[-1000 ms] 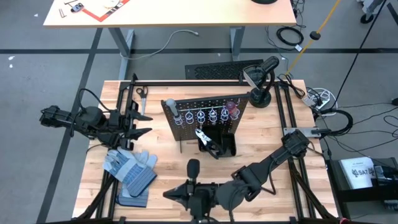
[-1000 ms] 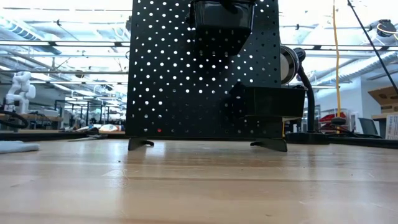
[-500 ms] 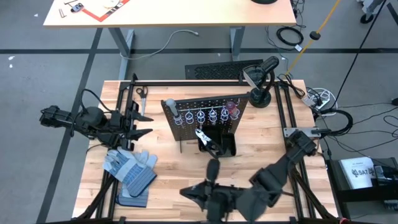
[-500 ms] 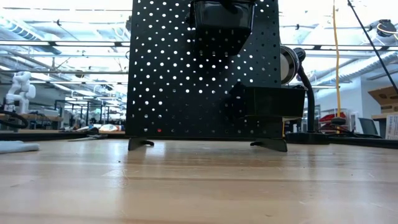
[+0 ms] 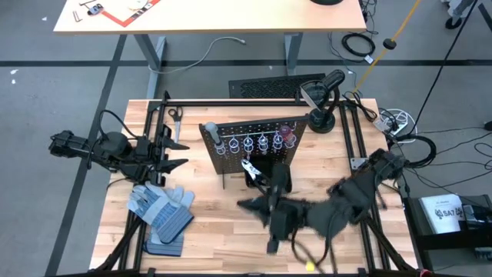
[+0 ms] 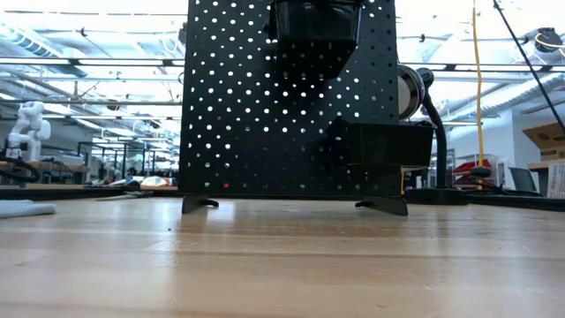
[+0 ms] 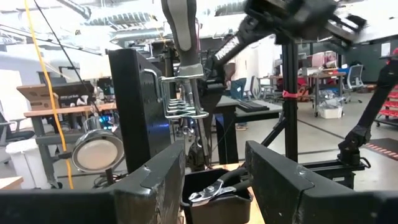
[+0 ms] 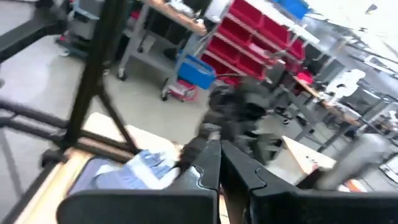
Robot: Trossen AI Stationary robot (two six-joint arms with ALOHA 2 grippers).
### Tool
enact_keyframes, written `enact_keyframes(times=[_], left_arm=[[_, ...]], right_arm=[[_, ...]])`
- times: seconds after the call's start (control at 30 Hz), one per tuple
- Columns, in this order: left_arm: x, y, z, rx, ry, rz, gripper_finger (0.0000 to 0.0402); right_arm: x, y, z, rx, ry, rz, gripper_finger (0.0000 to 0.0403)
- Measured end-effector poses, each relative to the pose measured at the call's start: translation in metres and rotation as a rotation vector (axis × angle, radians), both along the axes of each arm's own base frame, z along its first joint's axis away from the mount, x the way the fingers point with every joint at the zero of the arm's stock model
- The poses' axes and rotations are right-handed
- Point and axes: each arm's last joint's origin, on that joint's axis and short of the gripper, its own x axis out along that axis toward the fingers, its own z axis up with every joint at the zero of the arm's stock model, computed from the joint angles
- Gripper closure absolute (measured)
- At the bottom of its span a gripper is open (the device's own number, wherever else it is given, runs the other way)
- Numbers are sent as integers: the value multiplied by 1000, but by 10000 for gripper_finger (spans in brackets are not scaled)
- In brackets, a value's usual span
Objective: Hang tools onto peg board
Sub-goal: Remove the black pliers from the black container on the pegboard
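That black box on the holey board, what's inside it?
The black bin on the peg board holds black-and-silver pliers, their jaws resting over its rim. The bin's walls hide anything lying deeper inside.

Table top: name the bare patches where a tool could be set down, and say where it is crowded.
Free: the wood between the peg board and the gloves, and the near strip below the gloves. Crowded: in front of the board's bin, where the right gripper and its arm sweep, and beside the lamp base.

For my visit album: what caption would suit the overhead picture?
Two robot arms flank an upright peg board on a wooden table, work gloves lying near the left gripper.
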Motion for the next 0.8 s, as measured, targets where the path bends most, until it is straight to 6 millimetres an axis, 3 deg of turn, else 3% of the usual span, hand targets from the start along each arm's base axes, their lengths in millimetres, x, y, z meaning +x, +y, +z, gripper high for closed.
enact_keyframes(times=[0.2,0.43,0.6,0.8], left_arm=[[0,0,0,-1,1,0,227],[0,0,0,0,5,0,227],[0,0,0,0,-4,0,227],[0,1,2,17,-25,17,227]], right_arm=[[-43,-57,52,37,-96,-49,403],[-117,-111,90,43,-127,-77,403],[-169,-141,96,99,-82,-90,403],[-216,-168,82,198,9,-120,403]])
